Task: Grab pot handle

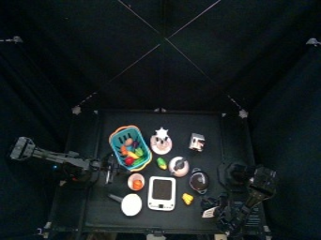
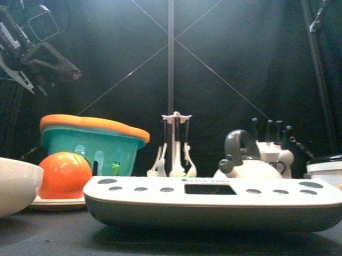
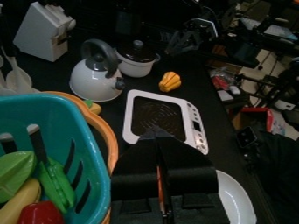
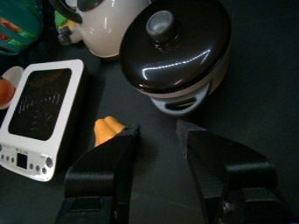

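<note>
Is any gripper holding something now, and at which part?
Nothing is held. The right gripper stands open, short of the pot. The left gripper is empty.

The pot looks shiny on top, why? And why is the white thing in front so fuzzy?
In the right wrist view, the pot shows bright streaks of glare on its dark lid, light bouncing off it. In the front view, the cooktop sits very near the camera, so it looks big and soft-edged. In the top view, the black curtains swallow the light, so they show only dimly around the table.
</note>
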